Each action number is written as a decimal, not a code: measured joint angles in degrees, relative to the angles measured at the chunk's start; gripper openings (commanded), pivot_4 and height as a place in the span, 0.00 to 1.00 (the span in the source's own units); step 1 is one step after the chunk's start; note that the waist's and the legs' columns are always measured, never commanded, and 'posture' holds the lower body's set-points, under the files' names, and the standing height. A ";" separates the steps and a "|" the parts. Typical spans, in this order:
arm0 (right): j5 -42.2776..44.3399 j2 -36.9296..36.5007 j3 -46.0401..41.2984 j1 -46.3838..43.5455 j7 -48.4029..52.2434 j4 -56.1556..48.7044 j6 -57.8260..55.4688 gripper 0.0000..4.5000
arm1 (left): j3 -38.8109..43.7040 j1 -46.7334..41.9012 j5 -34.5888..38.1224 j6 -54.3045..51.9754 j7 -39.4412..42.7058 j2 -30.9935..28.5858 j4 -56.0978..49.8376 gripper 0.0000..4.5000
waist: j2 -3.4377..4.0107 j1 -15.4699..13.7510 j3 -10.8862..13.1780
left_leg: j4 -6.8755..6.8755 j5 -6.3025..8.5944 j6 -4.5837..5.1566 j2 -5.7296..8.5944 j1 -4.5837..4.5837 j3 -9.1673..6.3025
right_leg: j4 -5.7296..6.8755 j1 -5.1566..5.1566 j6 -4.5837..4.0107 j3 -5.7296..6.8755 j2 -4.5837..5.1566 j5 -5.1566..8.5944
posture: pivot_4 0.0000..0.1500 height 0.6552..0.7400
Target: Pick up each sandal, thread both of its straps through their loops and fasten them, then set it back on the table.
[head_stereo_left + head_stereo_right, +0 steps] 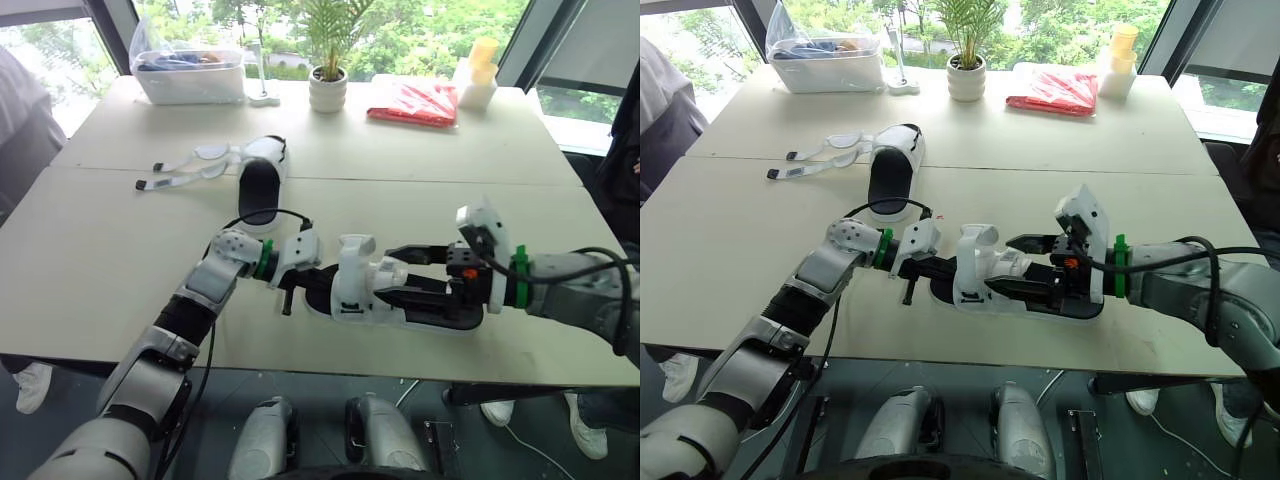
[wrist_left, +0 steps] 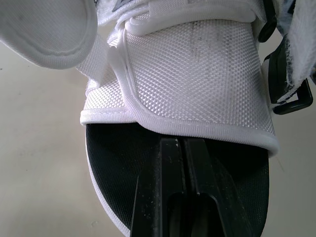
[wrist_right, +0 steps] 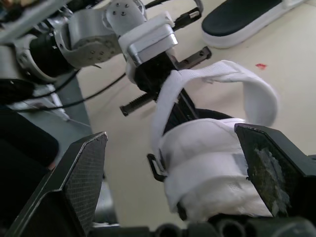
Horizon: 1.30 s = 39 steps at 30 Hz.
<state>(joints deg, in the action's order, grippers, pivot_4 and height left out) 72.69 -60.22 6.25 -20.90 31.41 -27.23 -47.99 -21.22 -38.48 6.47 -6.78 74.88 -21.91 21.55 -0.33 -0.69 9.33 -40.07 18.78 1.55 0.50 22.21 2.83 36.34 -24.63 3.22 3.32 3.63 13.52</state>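
A sandal (image 1: 440, 312) with a black footbed and white straps lies near the table's front edge. Its front strap (image 3: 222, 79) arches up in a loose loop. The rear strap (image 3: 207, 153) is wrapped across the foot part. My left gripper (image 2: 185, 143) is shut, with its fingers lying on the footbed at the toe, under the white upper. My right gripper (image 1: 388, 275) is open, one finger on each side of the strapped middle of this sandal. The second sandal (image 1: 262, 180) lies farther back, its two straps (image 1: 185, 170) spread flat toward the left.
Along the far edge stand a clear plastic box (image 1: 190, 72), a potted plant (image 1: 328, 88), a red packet (image 1: 412, 103) and stacked cups (image 1: 478, 75). A person's sleeve (image 1: 20, 130) shows at the left edge. The table's front edge (image 1: 330, 362) runs just below the near sandal.
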 measured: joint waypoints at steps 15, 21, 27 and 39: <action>-5.66 19.48 2.29 -7.45 -5.67 9.78 -14.34 0.37 | 0.00 0.10 0.02 -0.12 -0.07 -0.02 -0.38 0.00 | 0.02 0.04 -0.03 | 0.00 0.02 0.04 0.00 0.15 0.00 | -0.04 -0.11 0.01 0.02 0.00 -0.04 | 1.00 0.81; 5.34 22.63 -2.96 -11.11 -12.07 17.05 -25.34 0.03 | 0.00 0.11 0.02 -0.12 -0.05 -0.12 -0.42 0.00 | 0.04 0.10 -0.04 | 0.02 0.02 0.03 0.00 0.15 -0.01 | -0.04 -0.11 0.01 0.02 0.00 -0.05 | 1.00 0.81; 11.15 25.60 -5.05 -11.94 -19.62 20.94 -29.88 0.03 | 0.03 0.40 0.02 -0.15 -0.16 -0.34 -0.94 0.00 | 0.05 0.15 -0.05 | 0.04 0.02 0.04 0.00 0.15 0.00 | -0.04 -0.12 0.01 0.02 0.01 -0.05 | 1.00 0.81; 12.51 26.99 -6.40 -11.92 -22.68 22.09 -32.17 0.03 | 0.05 0.69 0.01 -0.39 -0.38 -0.50 -1.58 0.00 | 0.06 0.20 -0.05 | 0.06 0.03 0.05 0.00 0.15 0.00 | -0.04 -0.13 0.02 0.02 0.01 -0.06 | 1.00 0.81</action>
<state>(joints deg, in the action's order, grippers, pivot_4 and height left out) 85.20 -33.24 -0.15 -32.82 8.72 -5.14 -80.16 -21.17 -37.79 6.48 -7.17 74.50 -22.41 19.96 -0.27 -0.49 9.28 -40.00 18.81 1.60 0.50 22.36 2.83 36.30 -24.76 3.25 3.34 3.64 13.47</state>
